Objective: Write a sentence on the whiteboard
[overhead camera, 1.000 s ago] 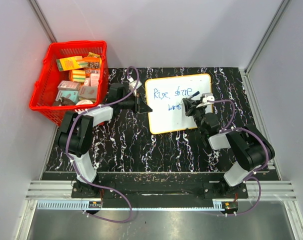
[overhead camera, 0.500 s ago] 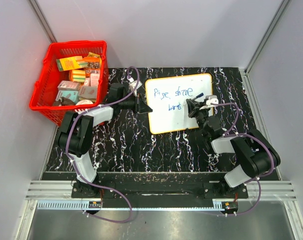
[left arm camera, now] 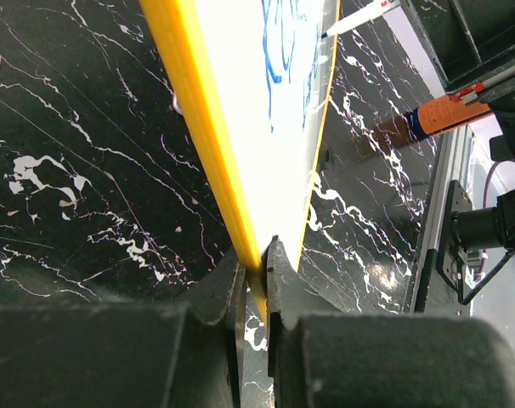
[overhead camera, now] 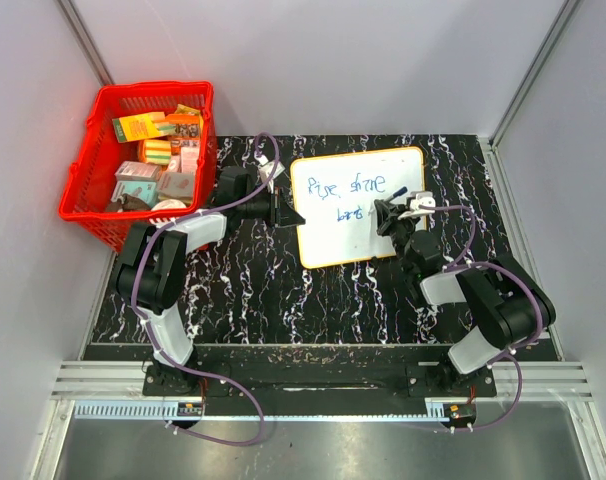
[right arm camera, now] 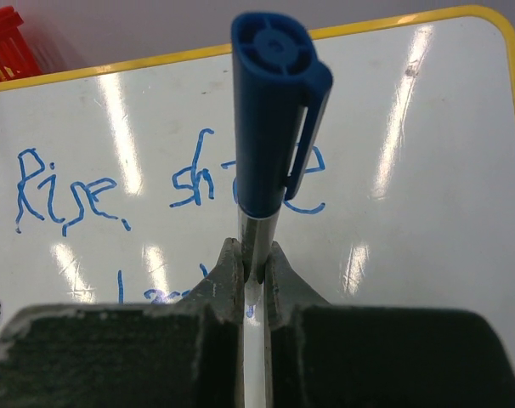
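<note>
The whiteboard (overhead camera: 338,235), white with an orange-yellow rim, is held tilted up off the black marbled table. The sentence (overhead camera: 348,187) is in blue, "Rise shine" above a shorter second line (overhead camera: 350,213). My left gripper (overhead camera: 289,213) is shut on the board's left rim (left arm camera: 208,127). My right gripper (overhead camera: 391,215) is shut on a marker (right arm camera: 274,119) with a blue cap on its back end, held slanted over the board's right part, at the end of the second line (right arm camera: 155,293). The marker tip is clear of the fingers.
A red basket (overhead camera: 91,215) full of small boxes stands at the back left, beside the left arm. An orange and blue object (left arm camera: 444,115) lies on the table past the board's far edge. Grey walls close in the table.
My right gripper with the marker has shifted a little to the right along the second line. The left gripper and the board have not moved.
</note>
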Action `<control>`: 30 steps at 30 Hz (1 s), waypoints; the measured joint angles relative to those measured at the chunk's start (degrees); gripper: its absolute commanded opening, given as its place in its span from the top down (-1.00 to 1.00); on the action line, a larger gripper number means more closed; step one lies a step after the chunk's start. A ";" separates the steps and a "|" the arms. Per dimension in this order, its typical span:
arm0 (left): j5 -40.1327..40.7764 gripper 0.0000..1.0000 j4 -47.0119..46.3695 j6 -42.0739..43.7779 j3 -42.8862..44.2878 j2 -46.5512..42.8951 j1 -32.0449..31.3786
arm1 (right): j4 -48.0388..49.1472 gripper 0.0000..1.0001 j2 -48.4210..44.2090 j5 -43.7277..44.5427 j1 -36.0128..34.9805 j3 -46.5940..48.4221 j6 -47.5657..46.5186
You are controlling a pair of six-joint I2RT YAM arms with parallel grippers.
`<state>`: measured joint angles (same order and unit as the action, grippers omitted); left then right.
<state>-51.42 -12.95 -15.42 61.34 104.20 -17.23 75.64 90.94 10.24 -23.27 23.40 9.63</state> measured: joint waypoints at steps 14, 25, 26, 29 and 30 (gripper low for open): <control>0.07 1.00 0.63 0.35 0.00 0.00 -0.07 | 0.68 1.00 1.99 -0.96 0.00 2.51 -0.15; 0.28 1.00 0.87 0.39 0.00 0.00 -0.07 | 2.03 1.00 2.69 -3.82 0.00 1.64 1.33; 0.31 1.00 0.87 0.39 0.00 0.00 -0.07 | 2.23 1.00 2.69 -3.85 0.00 1.27 1.42; 0.44 1.00 0.90 0.39 0.00 0.00 -0.07 | 2.69 1.00 2.62 -3.72 0.00 0.15 1.77; 0.46 1.00 0.92 0.39 0.00 0.00 -0.07 | 2.78 1.00 2.56 -3.61 0.00 -0.22 1.81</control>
<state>-50.96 -12.03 -15.03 61.34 104.20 -17.30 78.41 93.49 6.63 -23.27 23.18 11.44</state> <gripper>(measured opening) 0.124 0.066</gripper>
